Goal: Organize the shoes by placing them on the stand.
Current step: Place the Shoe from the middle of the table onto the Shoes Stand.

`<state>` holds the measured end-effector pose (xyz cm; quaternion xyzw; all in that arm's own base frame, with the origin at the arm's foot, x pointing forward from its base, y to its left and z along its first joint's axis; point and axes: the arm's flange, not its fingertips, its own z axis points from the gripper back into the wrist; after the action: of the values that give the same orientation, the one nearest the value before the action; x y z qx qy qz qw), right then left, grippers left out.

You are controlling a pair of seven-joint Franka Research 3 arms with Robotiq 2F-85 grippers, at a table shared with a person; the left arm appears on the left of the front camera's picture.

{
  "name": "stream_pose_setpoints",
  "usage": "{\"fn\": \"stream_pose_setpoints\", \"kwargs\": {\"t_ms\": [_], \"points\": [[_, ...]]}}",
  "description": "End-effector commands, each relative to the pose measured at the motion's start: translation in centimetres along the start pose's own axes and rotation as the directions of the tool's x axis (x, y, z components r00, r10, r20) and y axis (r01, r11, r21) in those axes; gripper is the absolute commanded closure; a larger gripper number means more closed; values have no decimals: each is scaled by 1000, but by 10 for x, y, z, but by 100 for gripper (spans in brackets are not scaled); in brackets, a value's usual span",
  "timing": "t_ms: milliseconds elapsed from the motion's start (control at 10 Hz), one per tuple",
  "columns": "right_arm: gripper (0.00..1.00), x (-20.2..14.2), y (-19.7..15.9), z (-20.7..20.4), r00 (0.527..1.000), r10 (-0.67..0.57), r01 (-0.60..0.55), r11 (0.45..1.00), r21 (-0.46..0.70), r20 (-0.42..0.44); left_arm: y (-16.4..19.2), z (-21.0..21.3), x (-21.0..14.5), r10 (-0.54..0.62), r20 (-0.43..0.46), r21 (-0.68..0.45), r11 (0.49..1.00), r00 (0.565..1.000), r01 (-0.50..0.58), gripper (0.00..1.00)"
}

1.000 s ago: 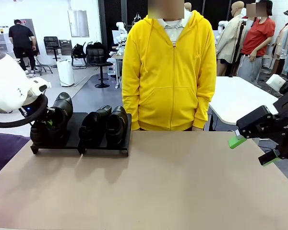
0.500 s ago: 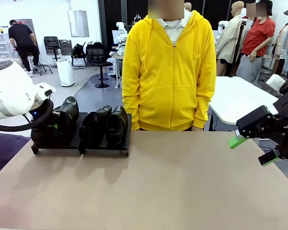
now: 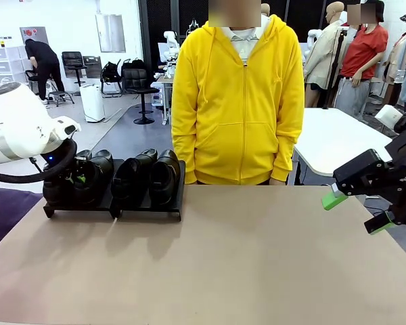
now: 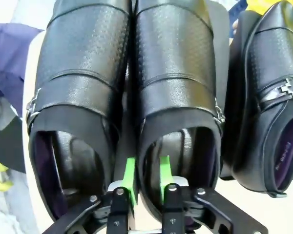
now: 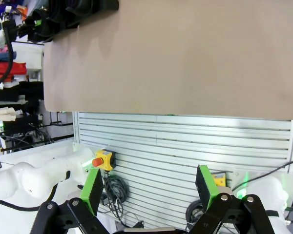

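All four glossy black leather loafers (image 3: 132,177) sit on the low matte-black stand (image 3: 172,206); the left gripper (image 4: 145,181), fingers straddling one collar and barely parted, must release and withdraw; the right gripper (image 3: 356,210) idles, fingers apart.

Bright even indoor light, soft shadows on table (image 3: 243,264), glossy sheen on shoes (image 4: 171,53), wide-angle wrist distortion

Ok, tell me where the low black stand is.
In the front view, the matte-black rectangular stand sits at the table's far left edge, carrying black leather loafers.
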<state>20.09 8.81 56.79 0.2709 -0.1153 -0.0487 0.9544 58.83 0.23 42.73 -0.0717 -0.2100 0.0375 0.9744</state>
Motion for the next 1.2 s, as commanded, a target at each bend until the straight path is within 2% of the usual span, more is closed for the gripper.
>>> {"fn": "stream_pose_setpoints", "kwargs": {"t_ms": [0, 400, 500, 600, 700, 800, 900, 1000, 1100], "points": [[0, 2, 1, 1, 1000, 20, -20, 999, 33, -12, -2, 8, 3, -24, 29, -14, 1000, 999, 24, 0], [0, 2, 1, 1, 1000, 20, -20, 999, 33, -12, -25, 44, -8, -88, 75, -27, 996, 993, 90, 0], [0, 2, 1, 1, 1000, 20, -20, 999, 33, -12, -34, 65, -16, -96, 37, -39, 994, 995, 97, 0], [0, 2, 1, 1, 1000, 20, -20, 999, 33, -12, -41, 93, -29, -132, -41, -66, 989, 990, 129, 0], [0, 2, 1, 1, 1000, 20, -20, 999, 33, -12, -48, 131, -53, -196, -53, -158, 970, 979, 185, 0], [0, 2, 1, 1, 1000, 20, -20, 999, 33, -12, -55, 160, -83, -306, -86, -301, 915, 948, 268, 0], [0, 2, 1, 1, 1000, 20, -20, 999, 33, -12, -57, 178, -113, -430, -198, -426, 847, 881, 318, 0], [0, 2, 1, 1, 1000, 20, -20, 999, 33, -12, -50, 186, -140, -479, -303, -497, 817, 824, 292, 0], [0, 2, 1, 1, 1000, 20, -20, 999, 33, -12, -40, 188, -170, -456, -378, -504, 832, 806, 234, 0]]}}
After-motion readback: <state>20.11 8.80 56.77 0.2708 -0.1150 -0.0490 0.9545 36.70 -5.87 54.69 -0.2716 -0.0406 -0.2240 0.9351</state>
